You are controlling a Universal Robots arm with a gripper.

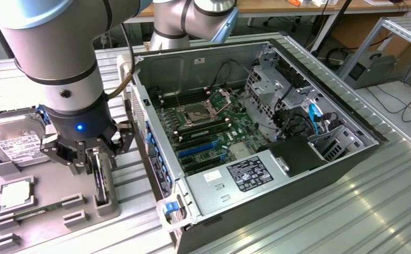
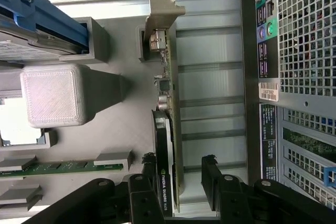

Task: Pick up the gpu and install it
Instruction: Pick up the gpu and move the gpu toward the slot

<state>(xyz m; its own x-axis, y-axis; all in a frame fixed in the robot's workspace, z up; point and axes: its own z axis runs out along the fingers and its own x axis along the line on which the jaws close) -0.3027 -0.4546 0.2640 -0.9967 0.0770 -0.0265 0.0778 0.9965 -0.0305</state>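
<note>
Plainly, the gpu (image 2: 167, 129) stood on edge in its grey holder (image 1: 110, 206), between the spread fingers of the released claw (image 2: 178, 184), not yet gripped. Beside the claw lay the open computer case (image 1: 170, 69); lifting and installing both remained.

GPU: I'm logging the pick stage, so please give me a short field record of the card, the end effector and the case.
gpu: standing on edge in a slot of the grey holder, silver bracket at one end, not yet lifted
end effector: open, one finger on either side of the gpu
computer case: side open, motherboard exposed, beside the holder on the exterior view's right
hard drive: lying on the holder, label up
</note>
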